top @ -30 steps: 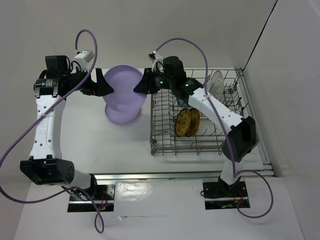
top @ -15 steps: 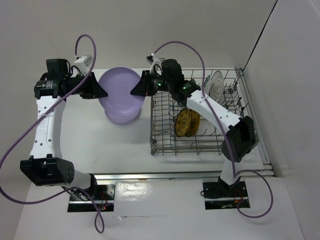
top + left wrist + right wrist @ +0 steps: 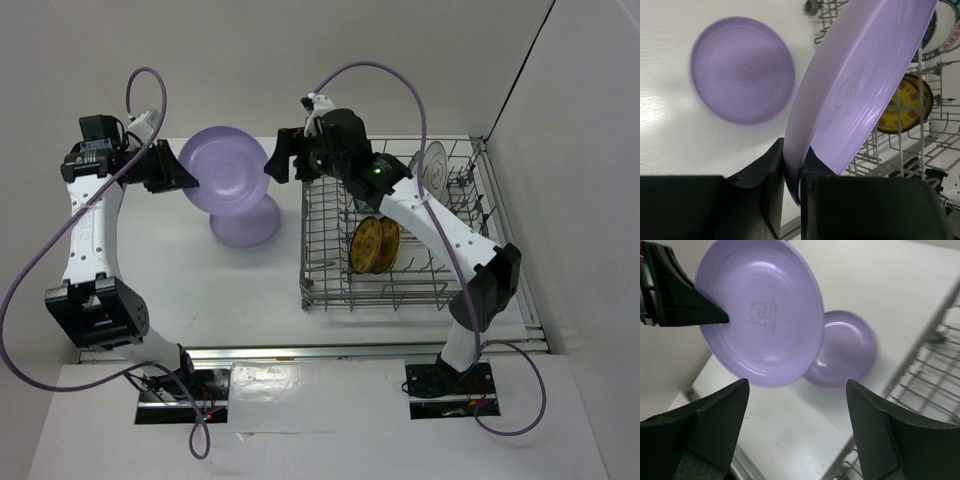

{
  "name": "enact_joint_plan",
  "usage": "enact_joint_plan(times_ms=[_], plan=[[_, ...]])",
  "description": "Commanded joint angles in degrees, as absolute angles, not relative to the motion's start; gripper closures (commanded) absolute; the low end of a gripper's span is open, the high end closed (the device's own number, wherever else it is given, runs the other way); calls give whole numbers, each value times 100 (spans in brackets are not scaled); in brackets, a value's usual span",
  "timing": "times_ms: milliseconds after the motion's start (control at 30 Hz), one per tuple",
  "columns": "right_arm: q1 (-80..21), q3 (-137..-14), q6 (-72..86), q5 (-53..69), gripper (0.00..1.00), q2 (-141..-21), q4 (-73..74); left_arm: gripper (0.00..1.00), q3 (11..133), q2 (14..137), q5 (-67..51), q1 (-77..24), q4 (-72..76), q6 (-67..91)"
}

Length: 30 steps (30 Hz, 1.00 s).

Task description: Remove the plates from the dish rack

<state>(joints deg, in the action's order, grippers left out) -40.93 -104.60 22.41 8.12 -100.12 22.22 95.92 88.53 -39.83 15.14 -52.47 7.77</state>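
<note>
Surface: white table [image 3: 250,290], white walls around.
Left gripper [image 3: 190,178]: fingers pinch the held lavender plate [image 3: 225,170] by its rim at 9 o'clock; it is tilted and off the table.
Right gripper [image 3: 277,156]: fingers spread wide at its 3 o'clock, touching nothing.
Lavender plates: we count two; the flat plate [image 3: 243,228] lies at 6 o'clock.
Dish rack [image 3: 330,270]: at 3 o'clock of the flat plate; we count two yellow-gold plates [image 3: 366,245] and at least one white plate [image 3: 434,166].

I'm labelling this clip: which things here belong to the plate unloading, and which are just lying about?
Job: held lavender plate, left pincer gripping it, open right pincer, flat lavender plate on table, yellow plates, dark-rimmed white plate, dish rack.
Just there: purple cables.
</note>
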Motion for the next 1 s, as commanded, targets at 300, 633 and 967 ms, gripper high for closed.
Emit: enact_joint_plan(times_ms=[300, 633, 967], plan=[[-4008, -10310, 1266, -1212, 13, -8913, 3216, 100, 10353, 11249, -3482, 1416, -4878, 976], [-3955, -10309, 1143, -1274, 12, -8965, 3410, 97, 10486, 12023, -3050, 1160, -4878, 606], [-3955, -10310, 1090, -1274, 12, -8912, 3463, 44, 10354, 12305, -1969, 773, -5071, 36]])
